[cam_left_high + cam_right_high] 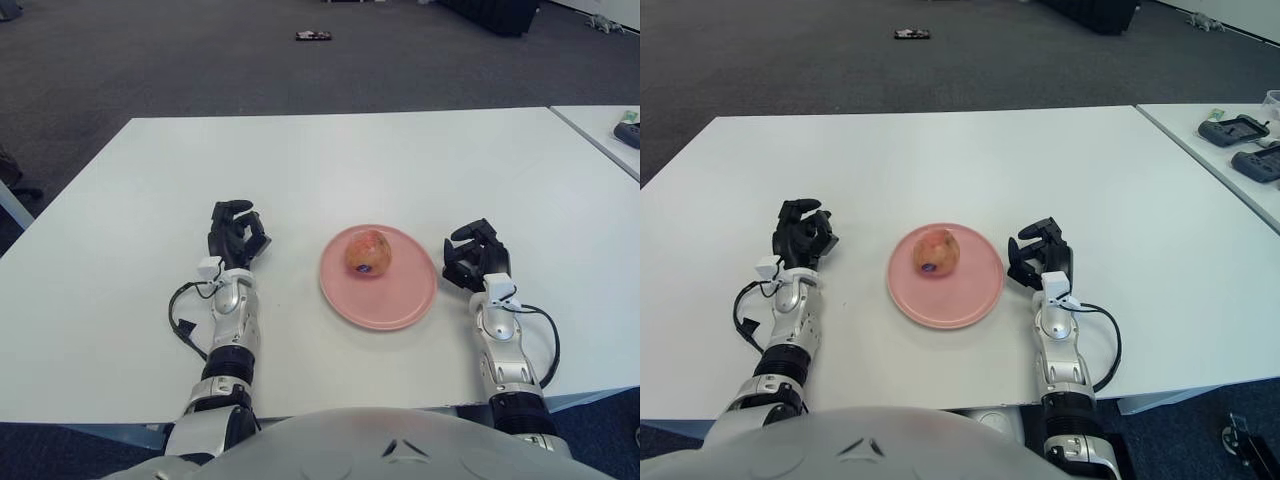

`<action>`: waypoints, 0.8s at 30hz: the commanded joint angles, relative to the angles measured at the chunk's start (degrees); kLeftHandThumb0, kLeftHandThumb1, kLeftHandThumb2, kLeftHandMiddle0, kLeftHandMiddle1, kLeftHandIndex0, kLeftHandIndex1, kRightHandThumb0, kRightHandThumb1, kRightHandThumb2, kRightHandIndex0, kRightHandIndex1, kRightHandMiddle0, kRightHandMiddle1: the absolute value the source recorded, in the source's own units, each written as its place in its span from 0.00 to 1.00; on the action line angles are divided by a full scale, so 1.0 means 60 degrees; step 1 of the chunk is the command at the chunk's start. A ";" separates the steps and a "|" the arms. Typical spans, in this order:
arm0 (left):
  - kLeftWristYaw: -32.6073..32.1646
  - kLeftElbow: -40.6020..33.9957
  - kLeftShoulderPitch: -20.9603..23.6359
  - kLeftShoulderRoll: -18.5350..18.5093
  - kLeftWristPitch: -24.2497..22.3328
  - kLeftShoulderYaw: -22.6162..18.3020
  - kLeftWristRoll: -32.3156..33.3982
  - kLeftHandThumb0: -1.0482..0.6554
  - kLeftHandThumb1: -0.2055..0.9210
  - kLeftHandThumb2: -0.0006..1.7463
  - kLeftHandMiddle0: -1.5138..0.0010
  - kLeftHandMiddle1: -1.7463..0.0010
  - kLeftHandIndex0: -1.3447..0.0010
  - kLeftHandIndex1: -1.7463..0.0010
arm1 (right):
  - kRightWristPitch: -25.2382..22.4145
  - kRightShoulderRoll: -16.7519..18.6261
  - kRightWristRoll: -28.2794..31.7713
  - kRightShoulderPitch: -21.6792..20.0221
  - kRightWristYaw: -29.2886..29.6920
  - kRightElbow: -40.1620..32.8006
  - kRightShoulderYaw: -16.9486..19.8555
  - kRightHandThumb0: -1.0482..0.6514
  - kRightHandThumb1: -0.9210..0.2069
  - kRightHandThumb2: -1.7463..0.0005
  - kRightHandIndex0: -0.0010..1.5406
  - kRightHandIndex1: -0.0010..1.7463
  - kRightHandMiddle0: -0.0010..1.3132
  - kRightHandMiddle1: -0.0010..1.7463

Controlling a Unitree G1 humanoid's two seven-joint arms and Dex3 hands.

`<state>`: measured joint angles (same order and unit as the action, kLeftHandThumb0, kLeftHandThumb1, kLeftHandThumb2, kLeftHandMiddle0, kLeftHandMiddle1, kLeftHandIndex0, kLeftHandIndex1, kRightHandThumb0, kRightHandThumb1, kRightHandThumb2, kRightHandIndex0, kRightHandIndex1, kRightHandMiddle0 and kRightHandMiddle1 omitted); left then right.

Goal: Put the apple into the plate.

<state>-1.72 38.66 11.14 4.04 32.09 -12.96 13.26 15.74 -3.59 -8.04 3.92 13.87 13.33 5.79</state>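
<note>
Apple (368, 252): one, reddish-yellow with a small dark sticker on its near side, sitting inside the plate (400, 300), toward the plate's far-left part. Plate: one, pink, round, shallow, flat on the white worktop (320, 160), near the worktop's front edge and roughly midway between the two hands. Right hand (476, 256): just beside the plate's right rim, not touching it or the apple; black fingers (470, 233) curled loosely inward, holding nothing. Left hand (236, 236): to the left of the plate, a clear gap of bare worktop between them; fingers (232, 208) likewise curled in, gripping nothing. Both silver forearms run back toward the robot's body at the worktop's near edge, each with a black cable looped at the wrist. Second white table (1220, 160): off to the right, carrying two dark handheld devices (1240, 130). Floor: dark grey carpet (200, 60), with a small dark object (313, 36) lying on it well beyond the worktop.
</note>
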 commanded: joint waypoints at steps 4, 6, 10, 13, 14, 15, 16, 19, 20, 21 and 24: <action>0.0093 0.0518 -0.0381 -0.0307 -0.0355 0.0124 -0.0491 0.36 0.60 0.65 0.60 0.02 0.64 0.00 | 0.0054 0.0016 -0.0024 -0.0024 0.0040 0.0080 0.0013 0.37 0.34 0.40 0.46 0.85 0.33 1.00; 0.0077 0.0552 -0.0397 -0.0386 -0.0488 0.0180 -0.0641 0.36 0.60 0.65 0.59 0.02 0.64 0.00 | 0.0087 0.0016 -0.0004 -0.0032 0.0023 0.0103 0.0014 0.37 0.34 0.40 0.46 0.85 0.33 1.00; 0.0066 0.0616 -0.0440 -0.0528 -0.0640 0.0310 -0.0928 0.36 0.61 0.65 0.58 0.01 0.64 0.00 | 0.0149 0.0017 0.0023 -0.0036 0.0000 0.0138 0.0013 0.38 0.33 0.40 0.46 0.83 0.33 1.00; 0.0059 0.0606 -0.0500 -0.0584 -0.0692 0.0406 -0.1107 0.37 0.61 0.64 0.57 0.00 0.65 0.00 | 0.0190 0.0012 0.0020 -0.0042 -0.0001 0.0169 0.0010 0.38 0.33 0.41 0.46 0.83 0.33 1.00; 0.0092 0.0578 -0.0541 -0.0603 -0.0661 0.0466 -0.1184 0.37 0.62 0.64 0.57 0.00 0.65 0.00 | 0.0205 0.0009 0.0013 -0.0045 0.0000 0.0180 0.0007 0.38 0.33 0.41 0.46 0.83 0.33 1.00; 0.0115 0.0557 -0.0569 -0.0615 -0.0635 0.0508 -0.1234 0.37 0.62 0.63 0.57 0.00 0.65 0.00 | 0.0216 0.0007 0.0008 -0.0047 0.0001 0.0189 0.0006 0.38 0.33 0.41 0.46 0.83 0.32 1.00; 0.0168 0.0548 -0.0591 -0.0641 -0.0611 0.0555 -0.1280 0.37 0.62 0.63 0.57 0.00 0.65 0.00 | 0.0230 0.0004 0.0003 -0.0049 0.0001 0.0198 0.0003 0.38 0.33 0.41 0.46 0.83 0.32 1.00; 0.0276 0.0530 -0.0634 -0.0696 -0.0564 0.0650 -0.1369 0.36 0.61 0.64 0.55 0.00 0.64 0.00 | 0.0253 -0.0002 -0.0012 -0.0056 -0.0002 0.0210 -0.0005 0.38 0.33 0.41 0.46 0.84 0.32 1.00; 0.0318 0.0510 -0.0653 -0.0716 -0.0570 0.0690 -0.1401 0.36 0.60 0.65 0.54 0.00 0.64 0.00 | 0.0244 -0.0004 -0.0017 -0.0056 -0.0005 0.0207 -0.0009 0.38 0.33 0.41 0.46 0.84 0.32 1.00; 0.0346 0.0497 -0.0666 -0.0731 -0.0576 0.0719 -0.1421 0.36 0.60 0.65 0.53 0.00 0.64 0.00 | 0.0238 -0.0006 -0.0020 -0.0056 -0.0007 0.0206 -0.0011 0.38 0.33 0.41 0.46 0.84 0.32 1.00; 0.0432 0.0454 -0.0705 -0.0782 -0.0716 0.0798 -0.1463 0.36 0.59 0.66 0.52 0.00 0.63 0.00 | 0.0210 -0.0009 -0.0031 -0.0058 -0.0013 0.0198 -0.0020 0.38 0.33 0.41 0.46 0.84 0.32 1.00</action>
<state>0.24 39.54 10.24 -0.18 30.29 -8.65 5.19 16.82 -3.61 -7.98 3.92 13.87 13.99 5.85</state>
